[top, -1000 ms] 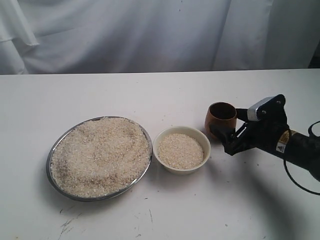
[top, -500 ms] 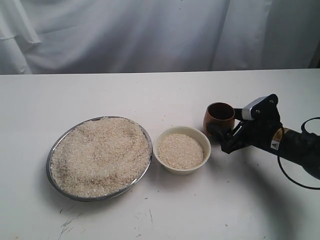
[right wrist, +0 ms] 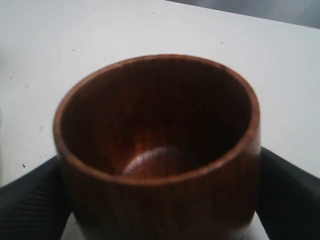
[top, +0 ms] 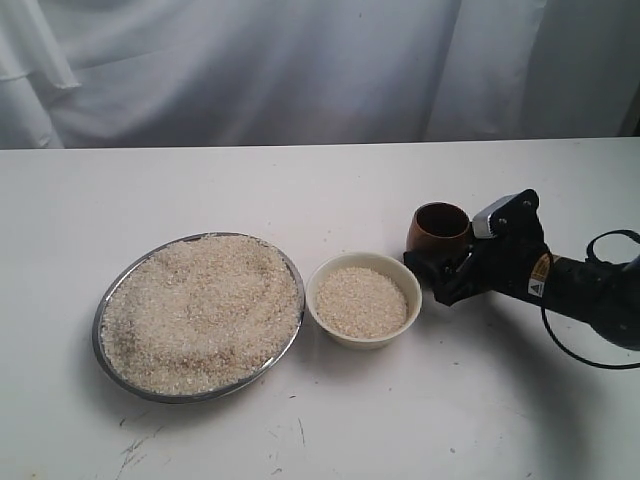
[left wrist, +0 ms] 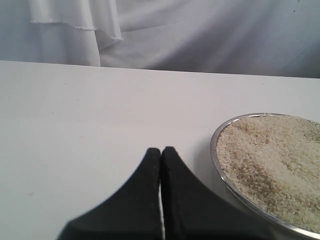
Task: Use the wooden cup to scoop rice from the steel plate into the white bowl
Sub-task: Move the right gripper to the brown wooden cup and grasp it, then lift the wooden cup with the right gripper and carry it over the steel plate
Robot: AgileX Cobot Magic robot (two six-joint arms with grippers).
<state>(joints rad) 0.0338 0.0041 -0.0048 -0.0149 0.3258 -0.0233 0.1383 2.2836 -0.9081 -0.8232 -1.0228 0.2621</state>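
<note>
Right gripper: clamped round the wooden cup, upright, just beside the white bowl.
Left gripper: fingers pressed together, empty.

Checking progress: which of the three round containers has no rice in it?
The wooden cup, between the right gripper's fingers. Its inside is bare, while the plate and bowl both hold rice.

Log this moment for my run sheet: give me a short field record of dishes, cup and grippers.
steel plate: heaped with rice
white bowl: beside the plate, holds rice
wooden cup: upright, empty inside
right gripper: fingers on both sides of cup, wide apart; grip unclear
left gripper: shut, empty, near plate
table: white
</note>
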